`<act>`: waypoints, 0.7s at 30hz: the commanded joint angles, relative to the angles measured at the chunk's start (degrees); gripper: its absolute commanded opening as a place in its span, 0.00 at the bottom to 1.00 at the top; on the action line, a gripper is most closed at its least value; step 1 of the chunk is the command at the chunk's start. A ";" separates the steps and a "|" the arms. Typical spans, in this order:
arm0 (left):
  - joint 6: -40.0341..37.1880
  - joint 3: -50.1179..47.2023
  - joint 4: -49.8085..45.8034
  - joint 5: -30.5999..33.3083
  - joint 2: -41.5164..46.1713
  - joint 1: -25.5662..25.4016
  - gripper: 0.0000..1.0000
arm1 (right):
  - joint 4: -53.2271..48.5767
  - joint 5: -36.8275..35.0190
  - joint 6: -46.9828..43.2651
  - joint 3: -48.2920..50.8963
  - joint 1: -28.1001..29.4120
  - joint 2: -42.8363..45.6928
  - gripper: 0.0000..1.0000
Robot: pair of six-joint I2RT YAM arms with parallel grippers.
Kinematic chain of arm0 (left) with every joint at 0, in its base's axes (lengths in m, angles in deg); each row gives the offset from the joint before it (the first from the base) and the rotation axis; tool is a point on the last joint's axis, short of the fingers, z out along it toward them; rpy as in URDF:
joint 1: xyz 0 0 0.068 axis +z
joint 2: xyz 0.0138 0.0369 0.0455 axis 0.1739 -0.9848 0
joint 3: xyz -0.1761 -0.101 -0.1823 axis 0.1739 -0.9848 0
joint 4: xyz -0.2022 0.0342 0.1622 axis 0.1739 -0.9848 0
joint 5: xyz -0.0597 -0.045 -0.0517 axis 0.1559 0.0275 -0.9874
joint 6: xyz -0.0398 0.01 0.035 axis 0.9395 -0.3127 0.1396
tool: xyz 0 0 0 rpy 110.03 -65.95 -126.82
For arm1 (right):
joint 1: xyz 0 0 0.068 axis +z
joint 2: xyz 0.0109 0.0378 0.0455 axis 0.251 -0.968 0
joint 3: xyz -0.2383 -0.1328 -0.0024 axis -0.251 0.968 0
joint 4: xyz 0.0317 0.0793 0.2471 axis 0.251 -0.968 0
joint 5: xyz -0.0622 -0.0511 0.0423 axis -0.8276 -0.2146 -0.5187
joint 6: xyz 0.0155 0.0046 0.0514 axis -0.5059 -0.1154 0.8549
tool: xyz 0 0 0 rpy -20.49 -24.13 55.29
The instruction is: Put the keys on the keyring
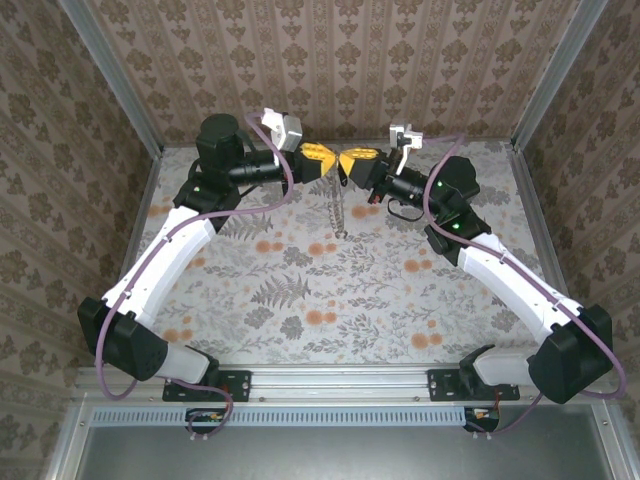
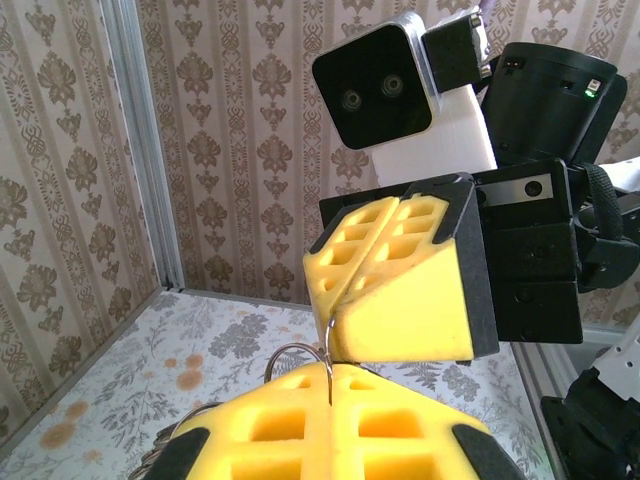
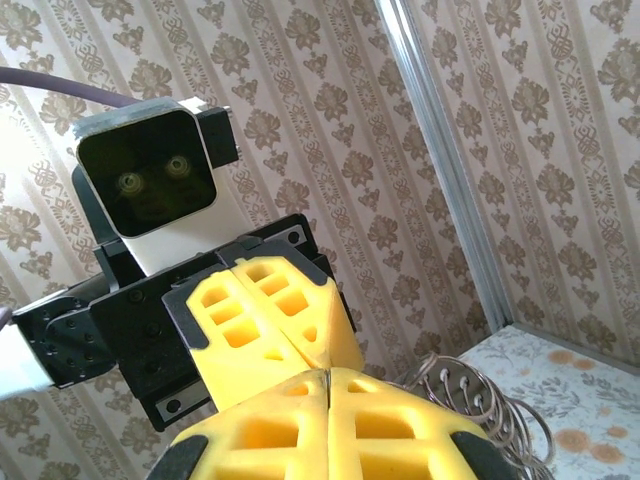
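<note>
While the floral table (image 1: 330,300) lies below, the left pincer (image 1: 327,163) and right pincer (image 1: 347,165) meet tip to tip above its far middle, both closed. The keyring (image 1: 337,212) dangles beneath them, its thin wire nipped in the left pincer's seam. Whether the right pincer also grips it is unclear.

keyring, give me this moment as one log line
left pincer: shut on keyring | right pincer: shut, tips against left's | keyring: hangs below them

No words, numbers or brand marks can be read anywhere. The walls carry only a repeating ornament.
</note>
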 commanded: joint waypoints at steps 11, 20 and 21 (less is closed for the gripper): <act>0.81 0.91 3.14 -2.48 2.83 -1.47 0.00 | -4.00 -5.98 -0.92 1.87 -2.54 0.83 0.00; 0.86 0.16 3.89 -1.13 2.88 -1.57 0.00 | -2.61 0.09 0.06 1.37 -3.08 0.18 0.00; 1.01 -0.07 4.13 -0.63 2.93 -1.57 0.00 | -1.85 1.49 0.42 1.24 -3.07 0.00 0.00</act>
